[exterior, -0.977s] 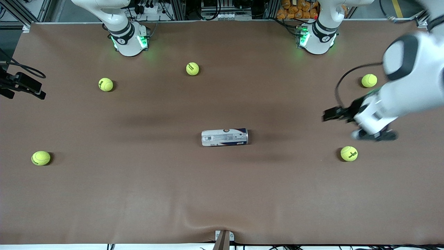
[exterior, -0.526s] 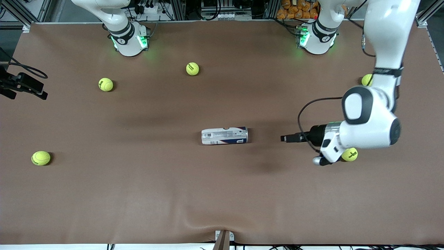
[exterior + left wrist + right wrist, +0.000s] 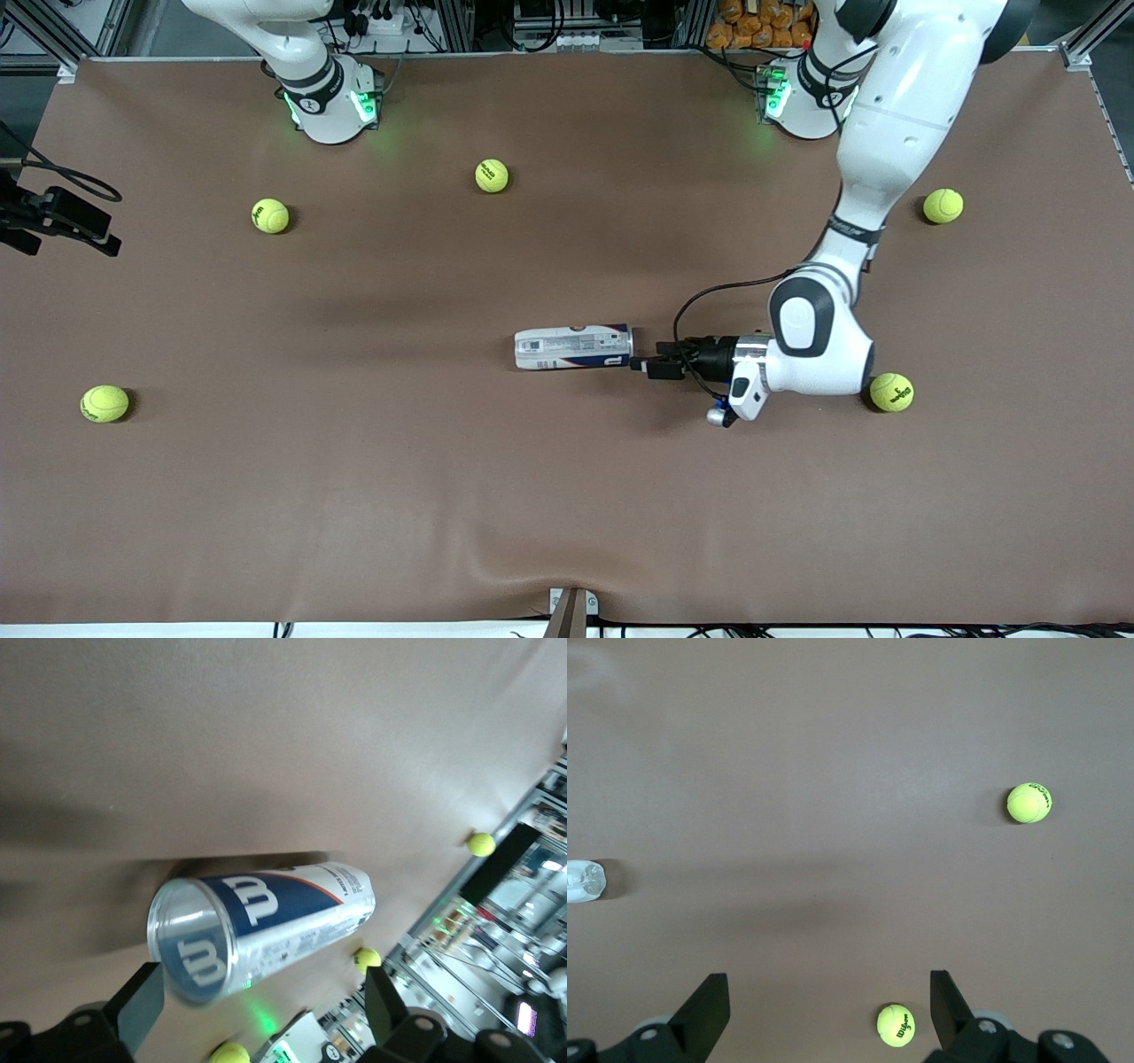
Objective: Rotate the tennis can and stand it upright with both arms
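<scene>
The tennis can (image 3: 573, 347) lies on its side in the middle of the brown table. It is white and silver with a navy band. My left gripper (image 3: 651, 365) is low beside the can's navy end, the end toward the left arm's side of the table. In the left wrist view the can (image 3: 266, 926) points its round end at the camera, and the left gripper (image 3: 261, 1014) is open with that end just ahead of its fingertips (image 3: 137, 1005), not touching. My right gripper (image 3: 828, 1014) is open and empty high over bare table; only the can's tip (image 3: 583, 880) and two tennis balls show there.
Several yellow-green tennis balls lie around: one (image 3: 891, 392) beside the left arm's wrist, one (image 3: 943, 206) and one (image 3: 492, 175) farther from the front camera, and one (image 3: 104, 403) at the right arm's end. My right gripper with its cable (image 3: 58, 219) is held high at that end's edge.
The left arm has swung in from the left arm's end of the table, and its gripper has come up to the can's navy end. The can has not moved.
</scene>
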